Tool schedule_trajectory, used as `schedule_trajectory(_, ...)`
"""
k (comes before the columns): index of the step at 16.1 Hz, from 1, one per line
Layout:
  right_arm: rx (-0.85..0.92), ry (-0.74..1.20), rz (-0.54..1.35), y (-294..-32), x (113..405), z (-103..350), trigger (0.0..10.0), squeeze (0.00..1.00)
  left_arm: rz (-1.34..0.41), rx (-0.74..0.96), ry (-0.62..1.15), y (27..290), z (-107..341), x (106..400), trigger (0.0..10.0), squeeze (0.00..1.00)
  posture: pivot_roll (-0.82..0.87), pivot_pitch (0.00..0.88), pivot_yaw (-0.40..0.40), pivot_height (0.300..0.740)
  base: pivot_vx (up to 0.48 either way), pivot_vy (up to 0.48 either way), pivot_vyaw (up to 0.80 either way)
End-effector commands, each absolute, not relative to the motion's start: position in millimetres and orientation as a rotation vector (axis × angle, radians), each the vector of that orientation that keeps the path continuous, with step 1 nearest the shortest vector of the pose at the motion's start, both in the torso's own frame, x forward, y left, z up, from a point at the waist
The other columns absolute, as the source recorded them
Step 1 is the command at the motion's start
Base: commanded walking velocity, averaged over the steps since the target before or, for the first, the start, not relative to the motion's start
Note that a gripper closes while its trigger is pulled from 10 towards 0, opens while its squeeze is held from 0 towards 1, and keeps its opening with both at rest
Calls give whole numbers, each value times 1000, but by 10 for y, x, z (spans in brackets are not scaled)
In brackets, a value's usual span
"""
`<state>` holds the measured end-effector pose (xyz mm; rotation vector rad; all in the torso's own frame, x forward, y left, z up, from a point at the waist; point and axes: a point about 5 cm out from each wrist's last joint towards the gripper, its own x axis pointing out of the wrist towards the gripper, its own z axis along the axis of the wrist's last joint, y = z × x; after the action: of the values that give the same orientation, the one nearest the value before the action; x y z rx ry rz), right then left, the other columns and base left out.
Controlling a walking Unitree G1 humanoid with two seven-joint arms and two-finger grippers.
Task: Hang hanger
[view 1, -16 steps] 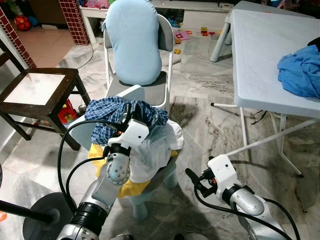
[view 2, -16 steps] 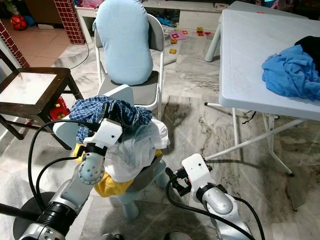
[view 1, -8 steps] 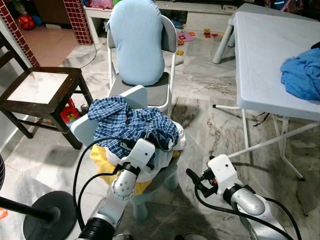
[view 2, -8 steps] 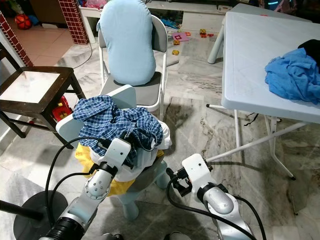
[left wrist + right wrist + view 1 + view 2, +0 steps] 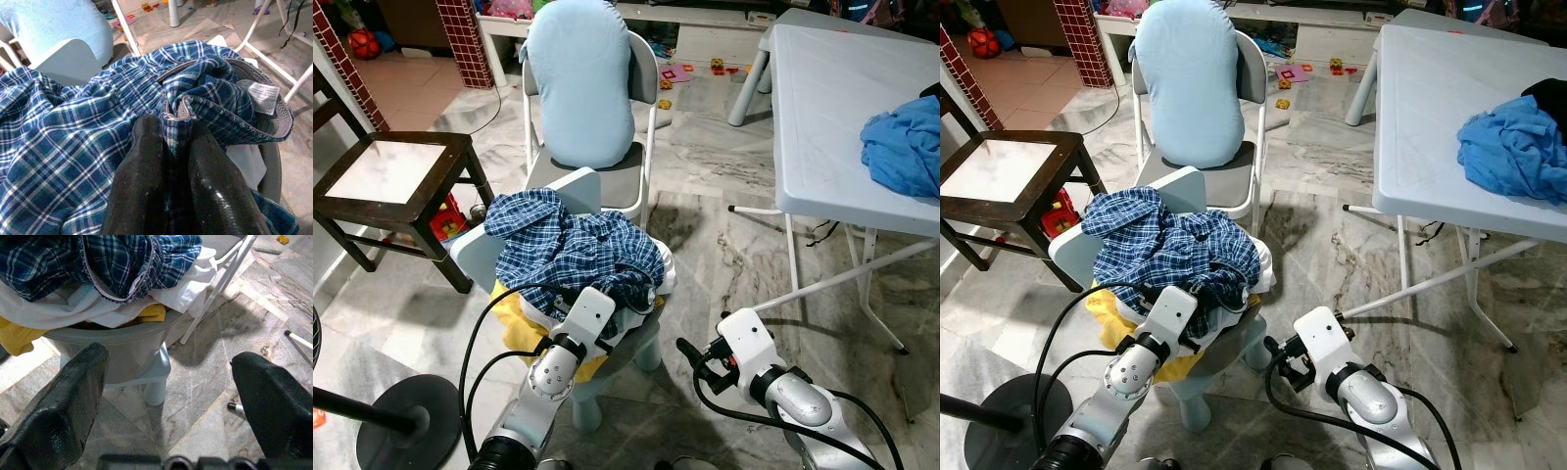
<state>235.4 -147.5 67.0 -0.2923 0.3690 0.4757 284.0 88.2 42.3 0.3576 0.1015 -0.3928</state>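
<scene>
The left arm reaches forward and up from the near left, elbow bent, and its left pincer (image 5: 168, 161) is clenched on a fold of the blue checked shirt (image 5: 570, 247), the two black fingers (image 5: 142, 176) pinching the cloth at the near edge of the pile. That shirt lies on top of a white garment (image 5: 83, 308) and a yellow cloth (image 5: 17, 335), all heaped in a grey basin (image 5: 122, 350) on a small pale stool (image 5: 607, 372). The right arm sits low at the near right, forearm angled leftwards, its right pincer (image 5: 168, 391) released, fingers spread wide over the floor beside the stool. No hanger can be made out; if one is in the pile, the clothes cover it. Behind the stool stands a folding chair (image 5: 641, 73) with a light blue cushion (image 5: 579, 83); a dark wooden chair is at the left, a white folding table at the right carrying a blue cloth (image 5: 906, 142), cut off by the edge. The floor (image 5: 734, 255) is grey marble tile, toys scattered far off.
</scene>
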Motion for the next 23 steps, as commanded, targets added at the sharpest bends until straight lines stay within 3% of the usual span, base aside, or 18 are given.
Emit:
schedule_trajectory(1, -297, 381, 486, -1465, 2330, 656, 10000, 0, -412, 350, 116, 869, 415, 2812, 10000, 0, -142, 115, -56, 740, 0, 0, 0)
schedule_trajectory(7, -297, 384, 491, -1457, 2327, 651, 10000, 0, -435, 267, 165, 838, 443, 2726, 10000, 20, -143, 119, -51, 740, 0, 0, 0)
schedule_trajectory(8, -295, 385, 491, -1456, 2326, 650, 10000, 0, -426, 266, 168, 859, 450, 2706, 10000, 1000, -140, 122, -50, 740, 0, 0, 0)
schedule_trajectory(10, -294, 388, 495, -1449, 2317, 637, 10000, 0, -418, 283, 160, 891, 457, 2664, 10000, 1000, -131, 124, -51, 740, 0, 0, 0)
schedule_trajectory(12, -292, 388, 499, -1435, 2325, 631, 10000, 0, -419, 295, 163, 893, 474, 2666, 10000, 0, -129, 121, -50, 740, 0, 0, 0)
schedule_trajectory(21, -292, 382, 495, -1423, 2338, 635, 10000, 0, -453, 280, 175, 816, 530, 2758, 9843, 0, -140, 115, -40, 740, 0, 0, 0)
schedule_trajectory(22, -292, 382, 494, -1423, 2341, 636, 10000, 0, -457, 273, 185, 813, 521, 2756, 4078, 0, -141, 116, -40, 740, 0, 0, 0)
schedule_trajectory(23, -292, 381, 494, -1423, 2341, 637, 10000, 0, -458, 274, 186, 811, 520, 2756, 4078, 0, -141, 116, -40, 740, 0, 0, 0)
